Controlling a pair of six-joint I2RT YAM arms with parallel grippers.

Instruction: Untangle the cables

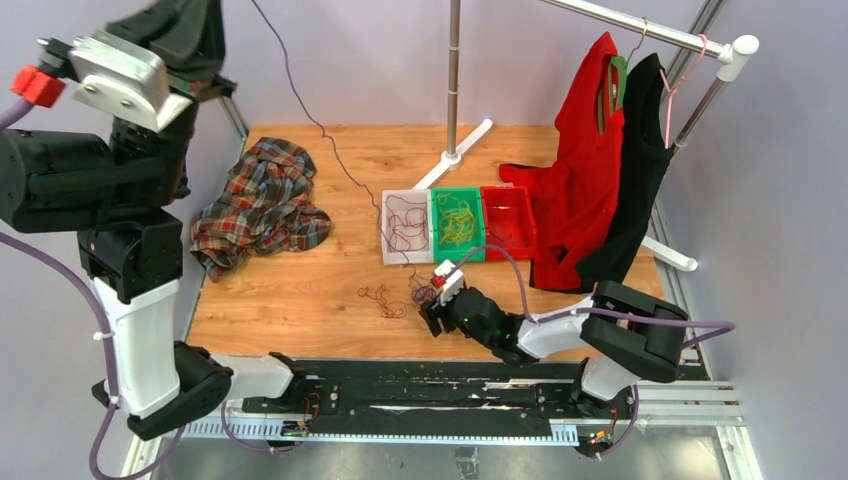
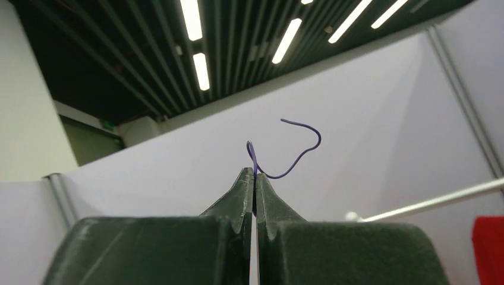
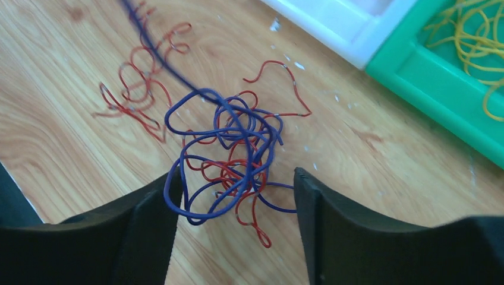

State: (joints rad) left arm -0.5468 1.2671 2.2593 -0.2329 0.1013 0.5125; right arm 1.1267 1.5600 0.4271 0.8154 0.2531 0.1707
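Cables point(image 3: 229, 154) (red, purple) lie within spread right end effector point(image 3: 236, 175).

Wooden worktop point(image 1: 300, 290) carrying a crumpled plaid shirt point(image 1: 262, 205), white tray point(image 1: 384, 225), green tray point(image 1: 458, 257), red tray point(image 1: 532, 222) sitting side by side, tangled red and purple cables point(image 1: 388, 299) lying nearby.

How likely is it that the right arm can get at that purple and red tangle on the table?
Probably yes. The right pincer is open and sits low, straddling the tangle, with nothing between them. The green tray lies off to one side, out of the way.
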